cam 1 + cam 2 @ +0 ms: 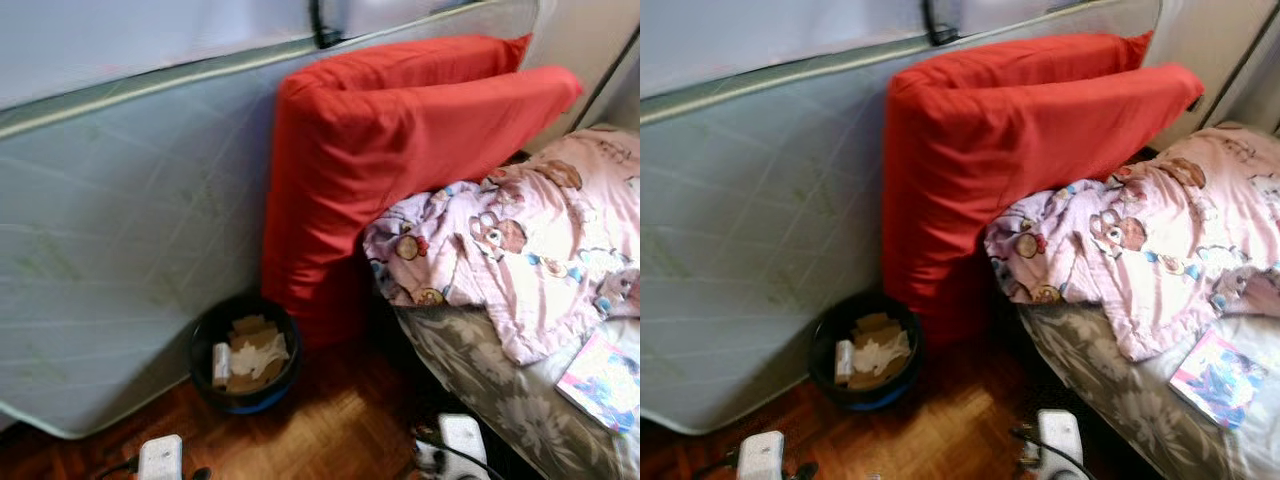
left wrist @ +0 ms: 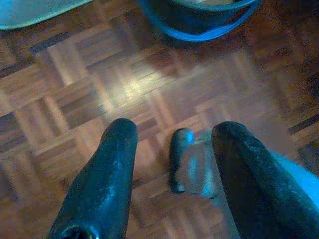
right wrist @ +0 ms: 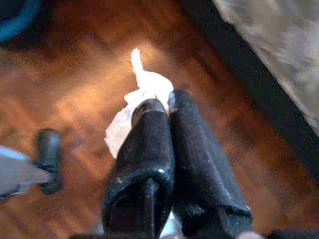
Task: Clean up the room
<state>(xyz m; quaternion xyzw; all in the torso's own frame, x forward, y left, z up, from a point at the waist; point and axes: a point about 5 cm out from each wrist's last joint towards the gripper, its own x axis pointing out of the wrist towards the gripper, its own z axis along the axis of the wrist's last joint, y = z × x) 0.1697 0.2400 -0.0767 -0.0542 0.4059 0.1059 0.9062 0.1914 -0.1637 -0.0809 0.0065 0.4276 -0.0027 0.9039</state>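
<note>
Left to right: a pale mattress (image 1: 120, 230) stands on edge against the wall, a red cushion (image 1: 400, 140) leaning beside it. At the mattress foot, a dark bin (image 1: 243, 355) with a blue base rim sits on the parquet floor (image 1: 330, 430); it already holds brown paper scraps and white crumpled waste, so it is probably the destination for litter. Further right, a bed (image 1: 480, 380) carries a pink printed blanket (image 1: 520, 250) and a colourful booklet (image 1: 600, 380) near its edge.

The left gripper (image 2: 172, 149) hangs above bare floor, fingers spread with nothing between them; the blue rim of the bin lies just ahead of it. The right gripper (image 3: 169, 124) has its fingers pressed together, pinching a white crumpled tissue (image 3: 142, 92) that protrudes past the tips. It is held over the floor between bin and bed, evidently for carrying to the bin.

The head views give the room layout and the bin's contents; the wrist views alone reveal finger states and the pinched tissue. The right wrist view also shows the bed edge close by.
</note>
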